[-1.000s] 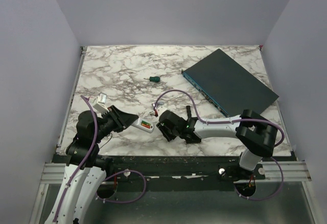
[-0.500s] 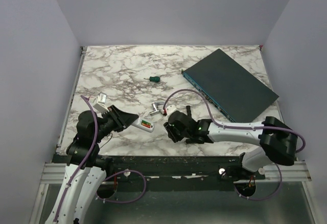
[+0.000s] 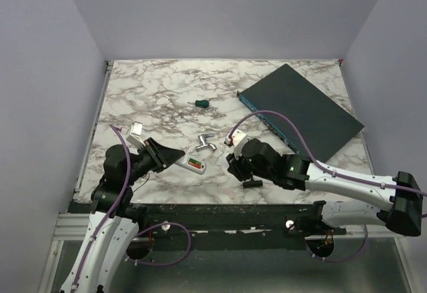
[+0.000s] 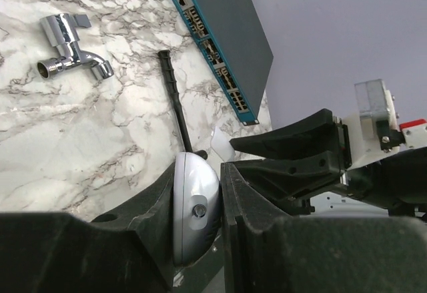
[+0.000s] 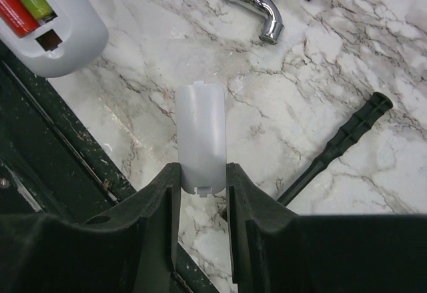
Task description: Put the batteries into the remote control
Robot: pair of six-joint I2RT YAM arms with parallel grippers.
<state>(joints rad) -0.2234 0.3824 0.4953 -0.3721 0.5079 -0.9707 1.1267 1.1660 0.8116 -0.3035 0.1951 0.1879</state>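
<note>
1. The right hand (image 5: 202, 176) pinches a white battery cover (image 5: 200, 129) between its fingers. Both wrist views show this. From above the hand (image 3: 233, 164) is just a dark mass, but the cover is clear of the counter (image 5: 153, 73).
2. The left hand (image 4: 197, 193) is pressed tight on one end of the remote control (image 4: 195, 218). Its wrist view shows only the remote's rounded shell.
3. The right wrist view shows the remote's open bay with the batteries (image 5: 17, 9) in it, one red beside one green, both cut off by the frame edge.
4. Near the right hand lie a black ribbed rod (image 5: 337, 146) and a chrome tap (image 5: 267, 3).
5. Farther off are a green-handled screwdriver (image 3: 201, 103) and a dark teal box (image 3: 300, 109).
6. Since a second ago the right arm has lifted and its hand has moved right, uncovering the tap. The left hand and remote have barely shifted.
</note>
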